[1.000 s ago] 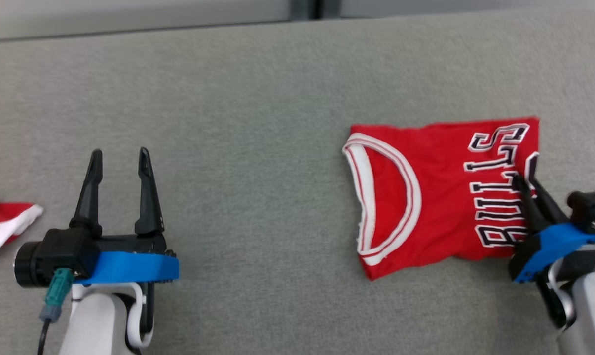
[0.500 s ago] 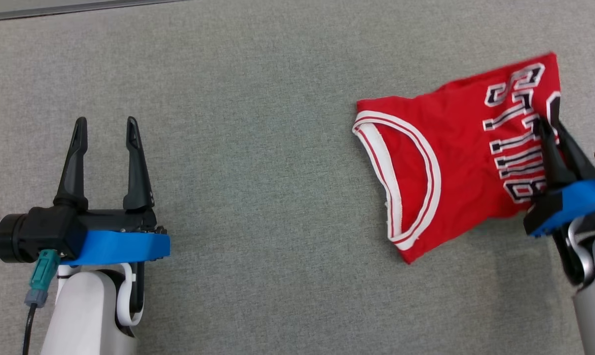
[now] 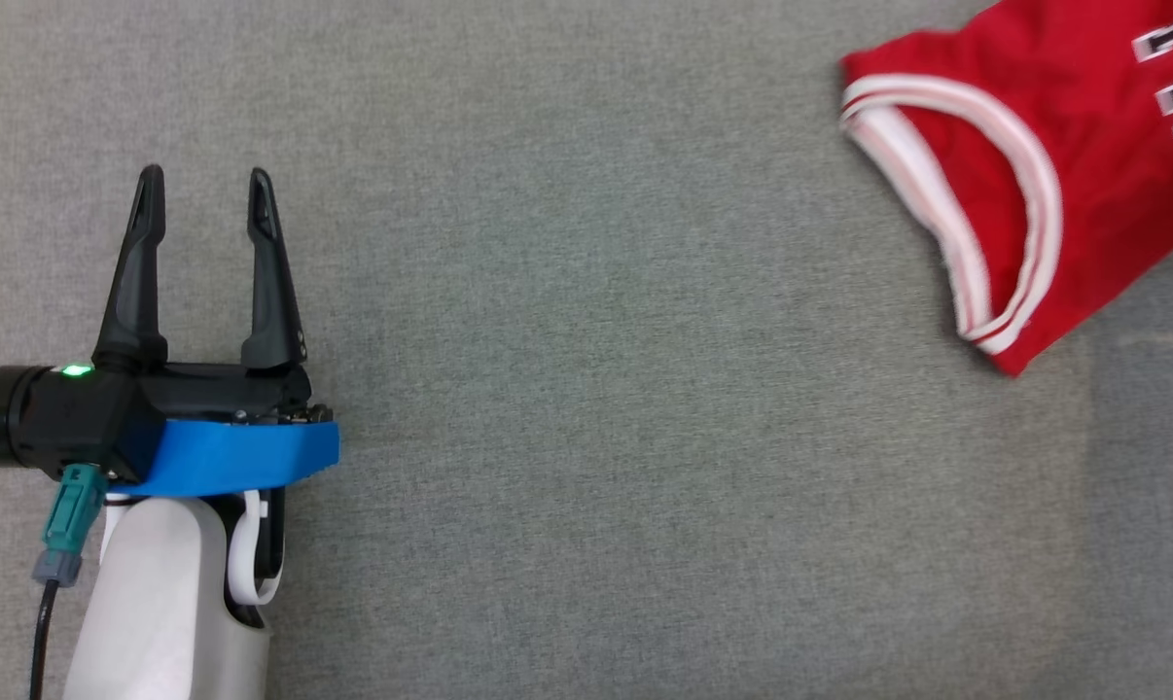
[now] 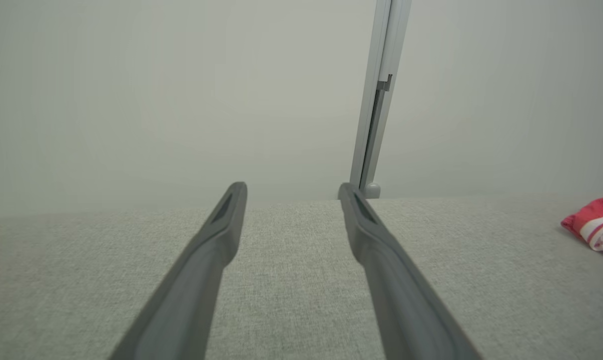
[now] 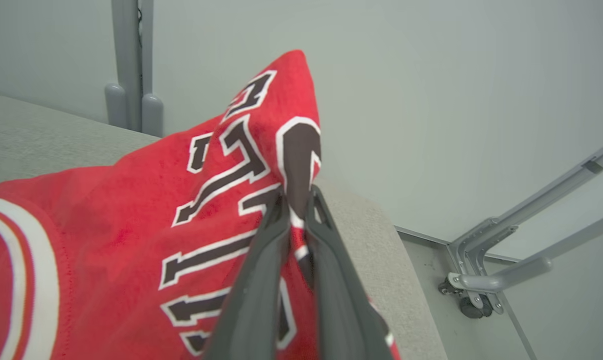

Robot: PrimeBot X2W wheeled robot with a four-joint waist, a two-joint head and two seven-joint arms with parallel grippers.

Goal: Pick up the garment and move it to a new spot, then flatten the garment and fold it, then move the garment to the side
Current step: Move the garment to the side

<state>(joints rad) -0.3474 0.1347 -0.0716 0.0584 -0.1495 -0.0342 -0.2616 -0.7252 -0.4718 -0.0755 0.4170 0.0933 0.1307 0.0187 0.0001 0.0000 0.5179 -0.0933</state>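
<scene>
Two right fingers [image 5: 261, 280] pinch the garment [image 3: 1112, 117] by its lettered edge. We should slide it low over the worktop [image 3: 596, 389], folds intact; left fingers [image 3: 139, 282] stand spread, empty.

This looks to me like a robotics lab or test cell, not a home. I work at a table [image 3: 586, 506] covered in plain grey fabric. Bare pale wall panels [image 4: 156, 100] close it in, joined at an aluminium post [image 4: 389, 50]. On the floor just past the table's edge stands a tubular metal frame [image 5: 506, 277] on a castor [image 5: 471, 306].
</scene>
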